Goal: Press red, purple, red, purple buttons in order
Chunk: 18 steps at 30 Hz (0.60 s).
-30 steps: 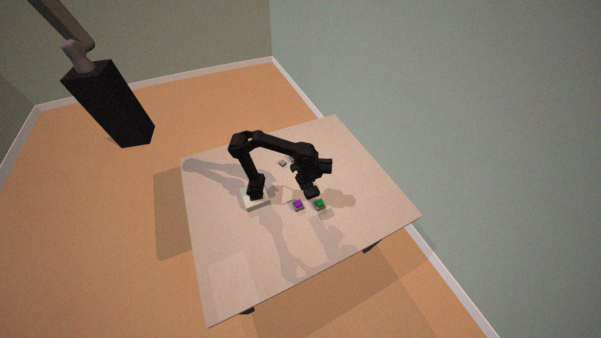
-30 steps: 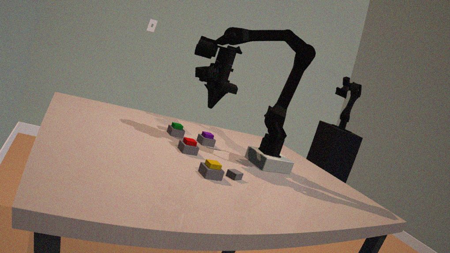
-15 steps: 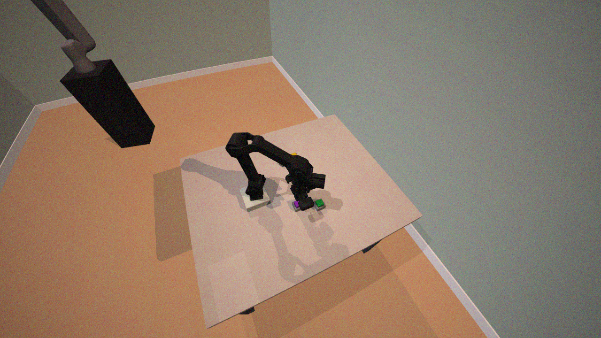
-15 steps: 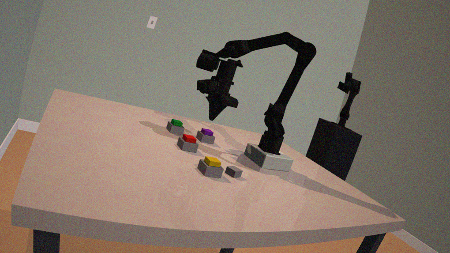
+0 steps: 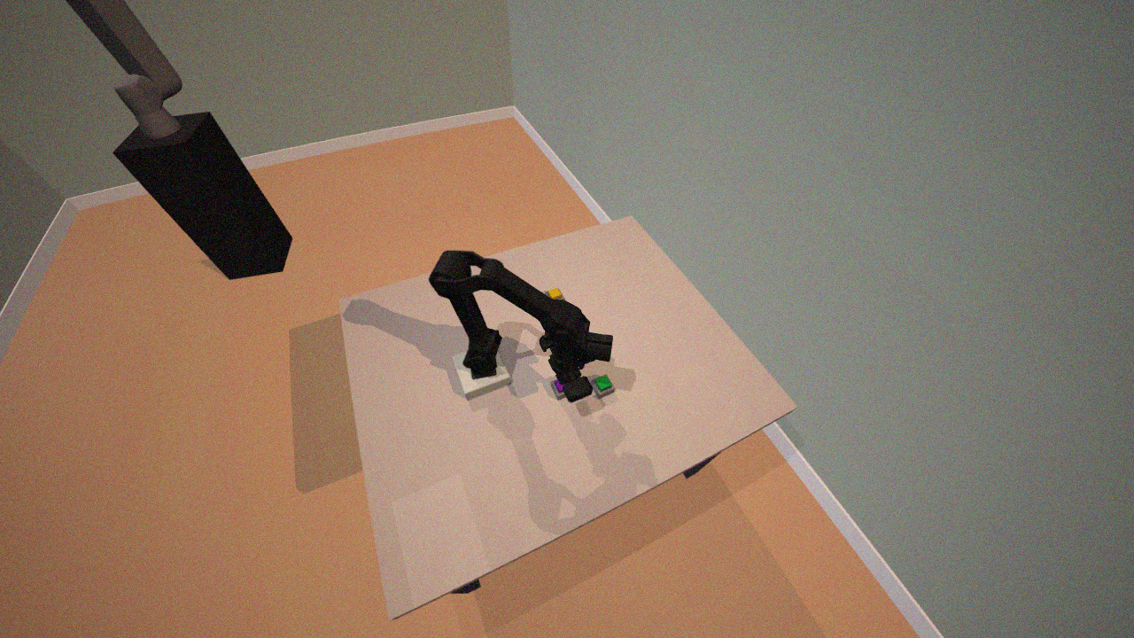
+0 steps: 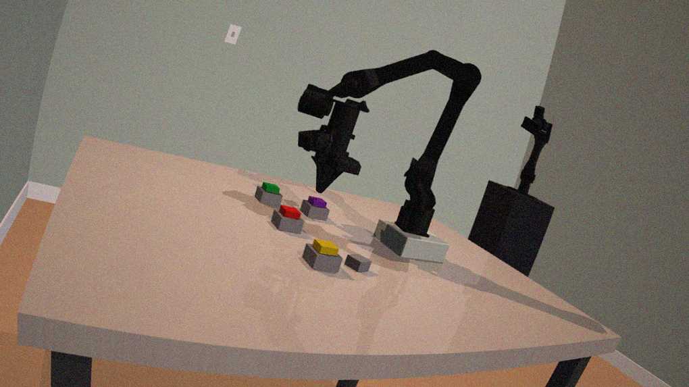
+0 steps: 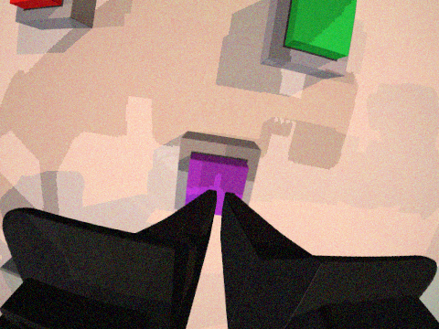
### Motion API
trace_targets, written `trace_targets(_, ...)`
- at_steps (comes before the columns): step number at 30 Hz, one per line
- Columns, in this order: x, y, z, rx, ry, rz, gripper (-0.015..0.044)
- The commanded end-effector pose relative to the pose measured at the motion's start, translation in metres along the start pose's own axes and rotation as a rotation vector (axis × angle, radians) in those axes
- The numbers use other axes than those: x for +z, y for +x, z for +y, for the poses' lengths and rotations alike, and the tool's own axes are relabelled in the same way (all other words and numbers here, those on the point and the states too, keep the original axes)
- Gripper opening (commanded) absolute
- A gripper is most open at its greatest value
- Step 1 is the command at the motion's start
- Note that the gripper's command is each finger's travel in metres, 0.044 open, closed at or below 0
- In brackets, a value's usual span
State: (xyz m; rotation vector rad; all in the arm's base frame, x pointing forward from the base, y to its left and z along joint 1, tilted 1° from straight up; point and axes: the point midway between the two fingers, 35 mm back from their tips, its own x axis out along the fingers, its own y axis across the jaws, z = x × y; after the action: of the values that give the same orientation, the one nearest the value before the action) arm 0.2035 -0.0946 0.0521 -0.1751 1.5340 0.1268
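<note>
The purple button [image 6: 316, 202] [image 7: 218, 177] [image 5: 558, 385] sits on a grey base on the table [image 6: 153, 261]. My gripper [image 6: 324, 184] [image 7: 219, 200] is shut and empty, its fingertips pointing down just above the purple button with a small gap. In the top view the gripper [image 5: 577, 388] hides part of the purple button. The red button [image 6: 289, 211] stands on its grey base a little nearer the table's front, apart from the gripper.
A green button [image 6: 270, 188] [image 7: 321, 20] [image 5: 603, 383] stands beside the purple one. A yellow button [image 6: 325, 246] [image 5: 555, 293] and a small grey block [image 6: 357, 262] lie nearer the front. The arm's white base [image 6: 412, 242] stands to the right.
</note>
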Motion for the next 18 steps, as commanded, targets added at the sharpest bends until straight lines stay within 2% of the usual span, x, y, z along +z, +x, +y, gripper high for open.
trace_targets(1,-0.002,0.01,0.001,0.008,-0.004,0.011,0.002)
trace_targets(18,-0.003,0.023,0.002,0.009,-0.004,0.011,0.002)
